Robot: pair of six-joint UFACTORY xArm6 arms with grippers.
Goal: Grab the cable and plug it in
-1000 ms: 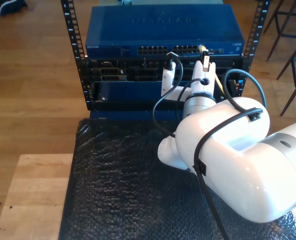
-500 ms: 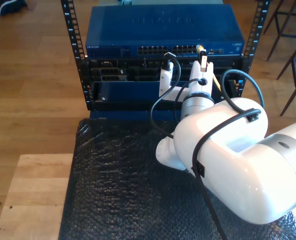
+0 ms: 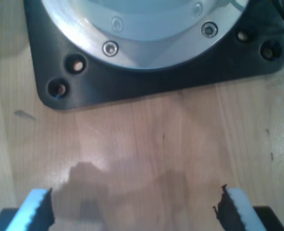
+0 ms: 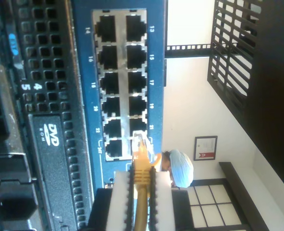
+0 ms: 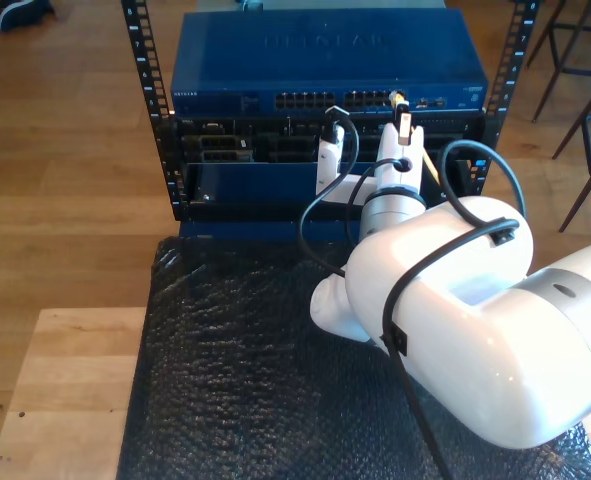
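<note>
The white, rounded second arm fills the lower part of the exterior view's right and reaches toward the black metal equipment rack at the top of that view. A black bubble-textured mat covers the table surface below the arm, with a bare light wooden tabletop at the exterior view's lower left.

In the rack sits a blue metal network switch with rows of dark RJ45 ports along its front face. Below it is a black server unit with perforated panels and a DVD label.

My second gripper is clamped on the cable, a thin pale-yellow network cord gripped between the white ribbed fingers. The small clear plastic plug with its yellow boot projects beyond the fingertips and sits at the mouth of a port near the end of the port block; full insertion cannot be confirmed.

My first gripper stands with its jaws spread wide and nothing between them, over a light wooden surface, near a black base plate carrying a round silver flange with screws.
</note>
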